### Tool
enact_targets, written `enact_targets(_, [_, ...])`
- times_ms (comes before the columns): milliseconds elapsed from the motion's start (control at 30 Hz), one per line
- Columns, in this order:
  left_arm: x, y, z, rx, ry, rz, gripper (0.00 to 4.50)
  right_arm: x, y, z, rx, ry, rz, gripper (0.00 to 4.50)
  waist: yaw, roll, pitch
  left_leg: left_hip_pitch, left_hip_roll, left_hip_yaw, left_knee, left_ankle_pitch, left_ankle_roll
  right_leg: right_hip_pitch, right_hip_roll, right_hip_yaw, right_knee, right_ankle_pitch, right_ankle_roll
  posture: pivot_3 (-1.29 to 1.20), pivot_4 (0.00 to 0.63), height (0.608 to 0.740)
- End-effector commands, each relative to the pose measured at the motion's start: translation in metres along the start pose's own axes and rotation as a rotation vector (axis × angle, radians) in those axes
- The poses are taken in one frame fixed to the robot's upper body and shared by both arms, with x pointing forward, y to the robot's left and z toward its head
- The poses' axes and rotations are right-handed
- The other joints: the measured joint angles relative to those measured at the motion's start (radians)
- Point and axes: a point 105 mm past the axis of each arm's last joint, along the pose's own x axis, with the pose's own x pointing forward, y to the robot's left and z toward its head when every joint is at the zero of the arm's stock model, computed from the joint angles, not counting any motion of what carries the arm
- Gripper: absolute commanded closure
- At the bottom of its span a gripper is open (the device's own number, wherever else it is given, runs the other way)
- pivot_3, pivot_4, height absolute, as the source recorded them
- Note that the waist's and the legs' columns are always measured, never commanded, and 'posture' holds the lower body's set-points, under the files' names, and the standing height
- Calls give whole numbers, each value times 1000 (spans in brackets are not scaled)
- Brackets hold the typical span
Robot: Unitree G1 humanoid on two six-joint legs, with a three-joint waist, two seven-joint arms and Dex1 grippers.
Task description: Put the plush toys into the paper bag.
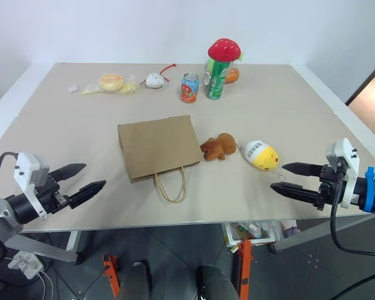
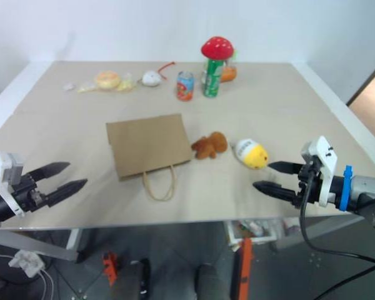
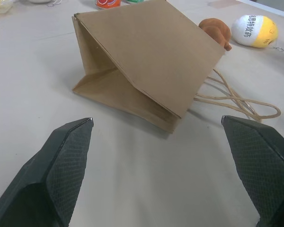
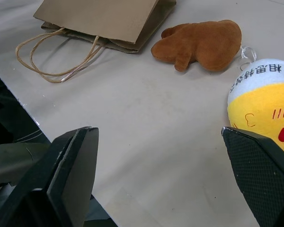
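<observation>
- Paper bag (image 1: 159, 147) is lying flat on its side in the middle of the desk (image 1: 287, 100), partly propped open, with its two twisted loop handles (image 1: 171, 185) trailing toward the near edge.
- Brown furry toy (image 1: 217, 147) sits just beside the bag's right edge, looks like it's touching it or very nearly, hard to say which.
- Yellow-and-white egg toy (image 1: 259, 154) is lying on its side a bit further right, near the brown one but apart from it. It has printed black characters on the white half and a little face on the yellow part.
- Left tool (image 1: 79, 182) hangs over the near-left corner of the desk, fingers spread wide, nothing in them, pointing in toward the bag but well apart from it.
- Right tool (image 1: 292, 178) is over the near-right edge, also gaping wide and empty, aimed at the egg toy, which is near its fingertips without touching.
- Back of the desk: a red mushroom-capped toy (image 1: 224, 49) perched on top of a green can (image 1: 217, 80), a shorter red and blue can (image 1: 189, 87) just left of it, then a small white toy with a red tail (image 1: 155, 79), and a clear wrapped packet with something round and orange (image 1: 111, 82) in it further left.
- So neither plush toy is in the bag, both are out on the desk to the right of it.
</observation>
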Motion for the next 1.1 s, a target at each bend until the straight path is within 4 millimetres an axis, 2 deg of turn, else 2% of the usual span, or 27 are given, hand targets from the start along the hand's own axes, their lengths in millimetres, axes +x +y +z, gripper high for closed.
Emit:
enact_targets(33, [4,-7,12,33,-18,-38,0,0,3,12,-51,-32,4,23,0,0,0,0,0,0,0,0,0,0,0,0,0,0,0,0,150,740])
enact_targets(233, [6,-16,6,63,38,-109,0,1,5,13,-55,-36,10,23,0,0,0,0,0,0,0,0,0,0,0,0,0,0,0,0,150,740])
enact_targets(733, [5,-17,7,58,32,-138,0,4,6,14,-59,-41,18,23,0,0,0,0,0,0,0,0,0,0,0,0,0,0,0,0,150,740])
enact_targets(867, [14,-26,10,77,31,-194,0,6,10,17,-75,-34,42,23,0,0,0,0,0,0,0,0,0,0,0,0,0,0,0,0,150,740])
enact_targets(1000, [32,-54,10,269,49,-430,0,16,32,23,-138,-5,142,23,2,0,0,0,0,0,0,0,0,1,0,0,0,0,0,0,150,740])
enact_targets(1100, [46,-65,12,431,22,-549,0,28,49,32,-179,-20,211,23,1,1,0,0,0,0,0,0,0,1,0,0,0,0,0,0,150,740])
